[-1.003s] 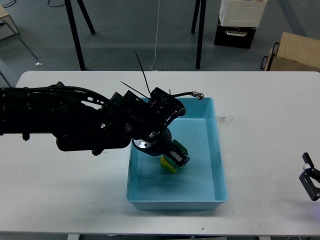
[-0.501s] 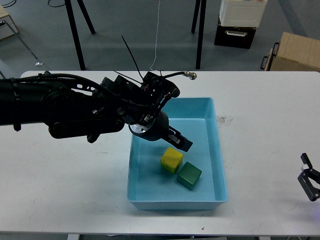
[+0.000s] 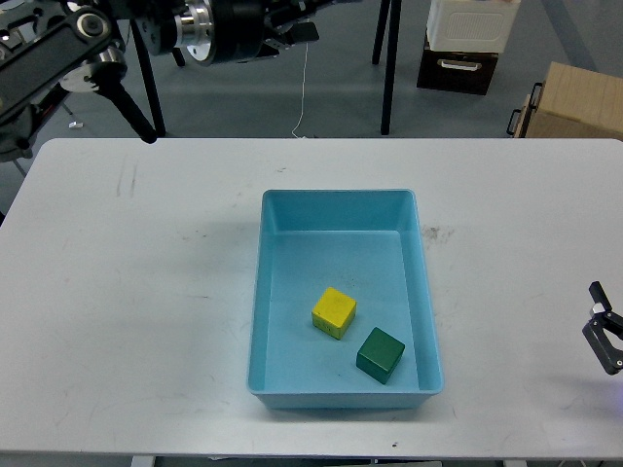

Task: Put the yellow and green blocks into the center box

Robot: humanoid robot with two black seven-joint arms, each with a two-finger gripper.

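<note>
Now the left hand [image 3: 297, 24] has swung up and away to the top middle of the head view, its opening impossible to judge, leaving the yellow block [image 3: 334, 311] and green block [image 3: 380, 354] side by side inside the blue box [image 3: 337, 197] mid-bench — task apparently complete.

Legible markings: none.
You find no readable text, label, brand, number or sign on any surface in the head view.

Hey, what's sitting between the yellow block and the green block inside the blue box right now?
Nothing. In the head view only a narrow strip of bare box floor separates the yellow block from the green block; they lie close together but apart.
</note>
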